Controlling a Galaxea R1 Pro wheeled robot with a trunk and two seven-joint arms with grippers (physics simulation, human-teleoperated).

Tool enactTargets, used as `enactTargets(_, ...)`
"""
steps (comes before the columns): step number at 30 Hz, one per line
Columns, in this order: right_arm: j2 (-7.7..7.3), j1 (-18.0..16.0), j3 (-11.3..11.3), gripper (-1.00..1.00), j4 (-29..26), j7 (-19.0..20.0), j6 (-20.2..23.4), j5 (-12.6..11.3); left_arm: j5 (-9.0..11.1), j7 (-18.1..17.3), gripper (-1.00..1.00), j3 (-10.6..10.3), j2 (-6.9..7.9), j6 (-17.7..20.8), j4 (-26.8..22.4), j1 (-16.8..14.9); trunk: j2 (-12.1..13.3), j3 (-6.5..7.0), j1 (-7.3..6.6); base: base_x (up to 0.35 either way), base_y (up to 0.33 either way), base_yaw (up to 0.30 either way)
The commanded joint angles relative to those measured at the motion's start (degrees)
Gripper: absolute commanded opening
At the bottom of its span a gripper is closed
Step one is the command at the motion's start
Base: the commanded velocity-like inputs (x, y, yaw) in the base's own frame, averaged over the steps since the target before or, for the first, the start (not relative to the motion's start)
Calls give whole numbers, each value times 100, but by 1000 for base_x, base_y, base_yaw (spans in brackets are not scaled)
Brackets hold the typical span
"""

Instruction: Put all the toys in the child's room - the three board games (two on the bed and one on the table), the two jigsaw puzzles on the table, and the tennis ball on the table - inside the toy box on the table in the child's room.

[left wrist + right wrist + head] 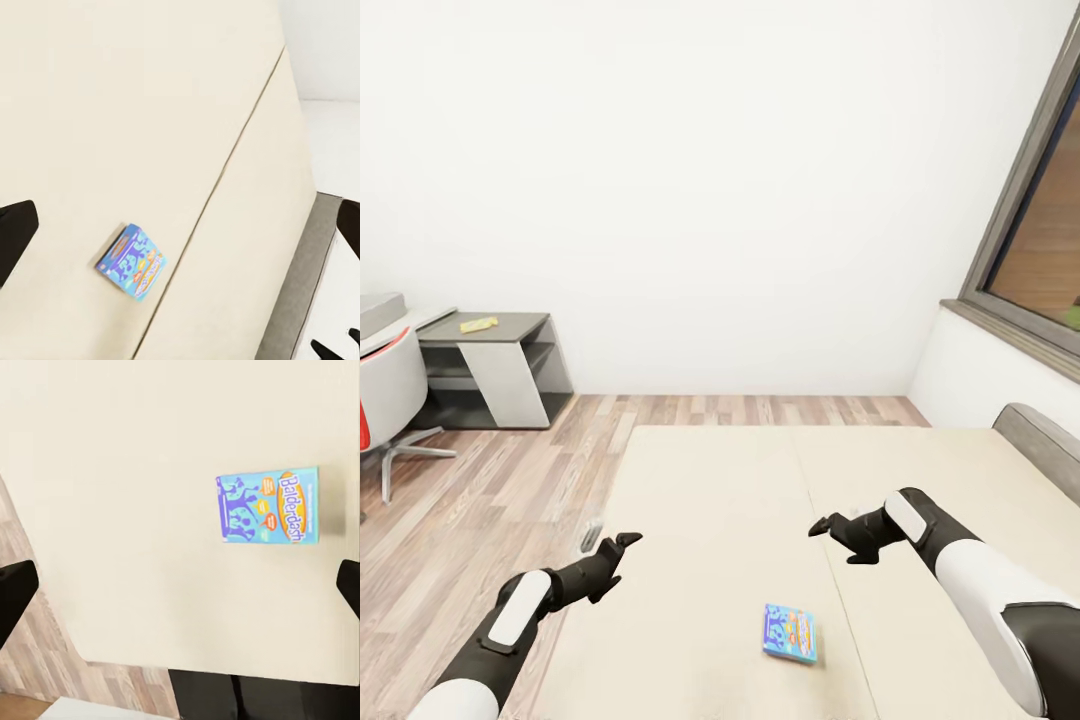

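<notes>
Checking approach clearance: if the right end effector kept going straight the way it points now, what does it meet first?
Most likely bare mattress of the bed. In its wrist view the right end effector looks down at beige surface; the Balderdash board game sits off to one side of the line, not in it. Depth is unclear.

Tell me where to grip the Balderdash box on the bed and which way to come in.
Grip the Balderdash box across its shorter width, fingers on the two long edges, coming straight down from above. It lies flat, face up on the bed with bare mattress all around, so only its thin edges offer purchase. The right gripper looks the likelier choice, open and hovering just beyond it.
</notes>
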Motion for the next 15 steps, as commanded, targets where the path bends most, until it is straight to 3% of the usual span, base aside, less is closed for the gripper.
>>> enactTargets(1,-11,-5,53,100,-3,164,-2,31,-2,-7,100,15,-1,10,3,-1,-13,-22,3,0,0,5)
enactTargets(6,-26,3,72,100,-3,678,-95,57,8,-11,100,32,13,-71,17,29,-13,-69,3,0,0,34)
enactTargets(15,-32,18,77,100,10,933,-224,71,55,-202,100,29,-7,-97,-13,96,-13,-153,3,0,0,75)
